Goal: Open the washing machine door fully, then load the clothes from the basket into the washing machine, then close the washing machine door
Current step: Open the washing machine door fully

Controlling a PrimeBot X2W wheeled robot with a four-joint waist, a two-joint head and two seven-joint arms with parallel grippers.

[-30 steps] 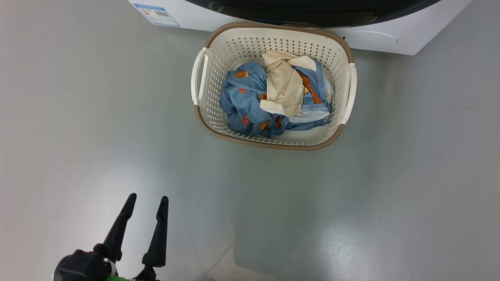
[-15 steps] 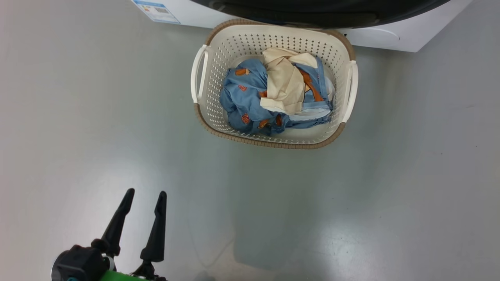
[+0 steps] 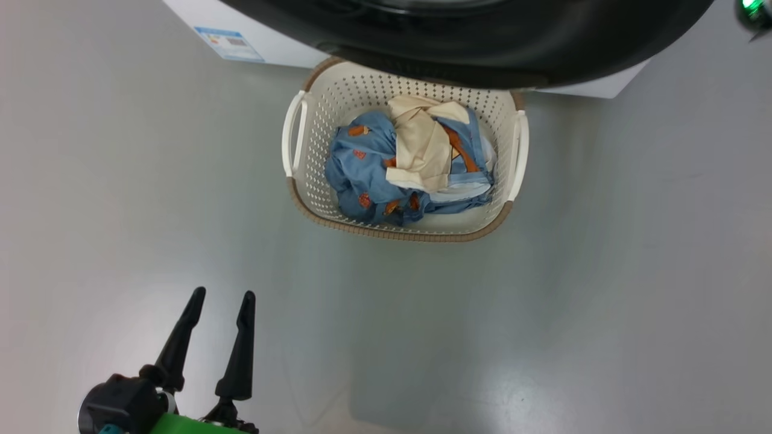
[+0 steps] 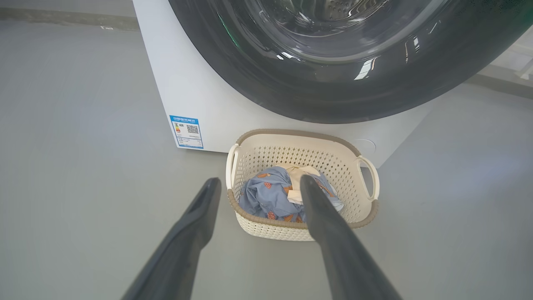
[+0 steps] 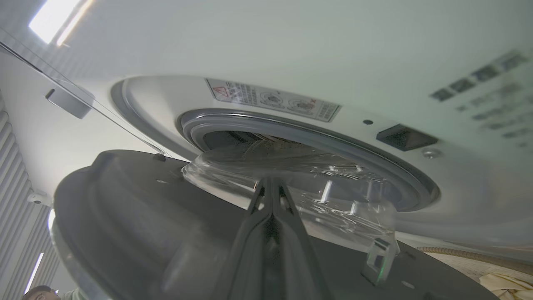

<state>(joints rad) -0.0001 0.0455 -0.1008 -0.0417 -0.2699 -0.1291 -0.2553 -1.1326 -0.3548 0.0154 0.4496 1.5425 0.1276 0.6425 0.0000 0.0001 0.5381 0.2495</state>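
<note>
Ahead of closed right hand: washing machine door swung further out, now overhanging basket | left hand open, idle | door opening judged incomplete

Grey floor under basket and washing machine

The floor is smooth, pale grey and slightly glossy. A darker, roughly rectangular shadow lies low in the head view, with a soft bright sheen just beside it. In the left wrist view the floor runs back to a darker strip along its far edge. The right wrist view looks upward to a bright oblong light at the upper left and pale vertical slats along the left edge.
</note>
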